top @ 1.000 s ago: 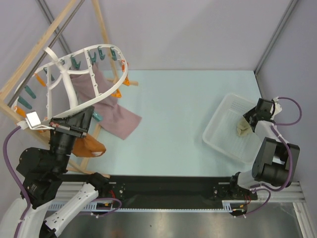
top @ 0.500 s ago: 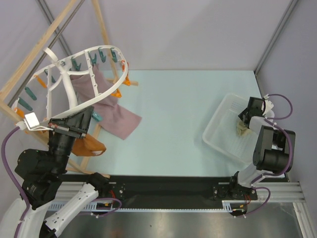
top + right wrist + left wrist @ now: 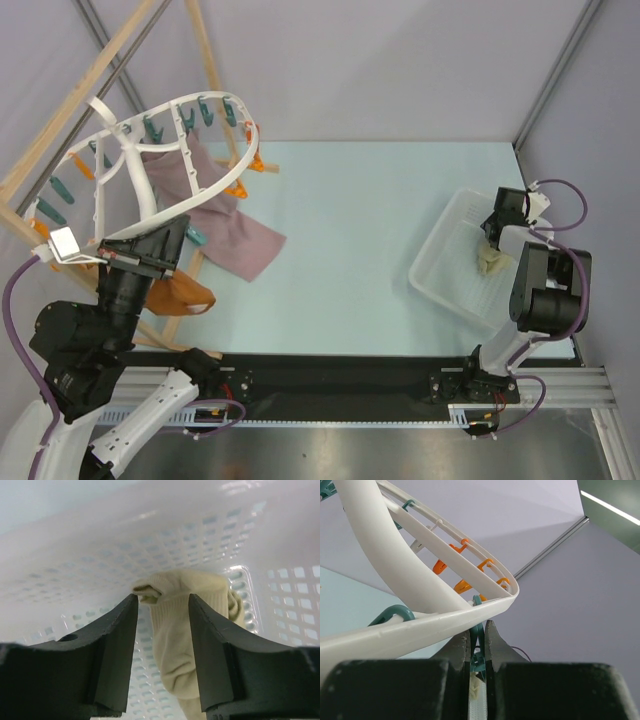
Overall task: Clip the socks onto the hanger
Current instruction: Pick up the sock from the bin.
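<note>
**Figure: materials and finishes at both my wrists**

Between my left fingers (image 3: pixel 455 652), matt black plastic: a smooth teal plastic peg (image 3: pixel 478 650). Above them is the hanger (image 3: pixel 395 575), glossy white plastic. Between my right fingers (image 3: pixel 112 650): the sock (image 3: pixel 175 630), matt ribbed cream knit, over the basket (image 3: pixel 75 570), perforated translucent plastic.

The left arm (image 3: pixel 100 320) rises from the lower left of the top view, its wrist angled toward upper right. The left gripper (image 3: pixel 165 238) points up, jaws pinched nearly together on a peg of the hanger (image 3: pixel 395 580). At lower right the right arm (image 3: pixel 545 300) folds back on itself, forearm reaching up the frame. The right gripper (image 3: pixel 497 228) points down, jaws parted about halfway, gripping nothing.
</note>
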Tool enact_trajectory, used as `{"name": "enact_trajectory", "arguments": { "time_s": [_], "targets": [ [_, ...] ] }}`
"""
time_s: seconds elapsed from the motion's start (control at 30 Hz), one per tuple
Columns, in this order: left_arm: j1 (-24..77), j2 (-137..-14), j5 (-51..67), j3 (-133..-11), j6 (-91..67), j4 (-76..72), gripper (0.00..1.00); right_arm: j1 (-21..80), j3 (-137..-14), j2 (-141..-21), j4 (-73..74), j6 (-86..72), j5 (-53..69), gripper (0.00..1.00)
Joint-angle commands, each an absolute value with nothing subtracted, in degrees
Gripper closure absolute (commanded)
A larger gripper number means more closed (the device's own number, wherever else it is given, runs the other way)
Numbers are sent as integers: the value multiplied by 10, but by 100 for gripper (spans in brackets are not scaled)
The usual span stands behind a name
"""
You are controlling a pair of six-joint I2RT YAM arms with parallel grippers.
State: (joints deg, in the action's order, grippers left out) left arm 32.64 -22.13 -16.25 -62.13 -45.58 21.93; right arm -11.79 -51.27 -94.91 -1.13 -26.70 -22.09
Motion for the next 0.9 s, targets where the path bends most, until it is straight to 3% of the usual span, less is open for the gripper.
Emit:
{"name": "enact_trajectory", "arguments": {
  "time_s": [0.0, 0.4, 0.63, 0.87],
  "targets": [
    [324, -217, -139, -628, -454, 215, 100, -120, -555, -967, -16, -259, -234, 50],
    [325, -216, -137, -638, -456, 219, 100, -117, -584, -1002, 62, -295, -227, 57],
    [324, -216, -139, -636, -456, 223, 100, -104, -588, -984, 71, -280, -235, 81],
    [325, -214, -141, -631, -461, 224, 100, -62, -585, -871, 118, -237, -230, 100]
  ]
}}
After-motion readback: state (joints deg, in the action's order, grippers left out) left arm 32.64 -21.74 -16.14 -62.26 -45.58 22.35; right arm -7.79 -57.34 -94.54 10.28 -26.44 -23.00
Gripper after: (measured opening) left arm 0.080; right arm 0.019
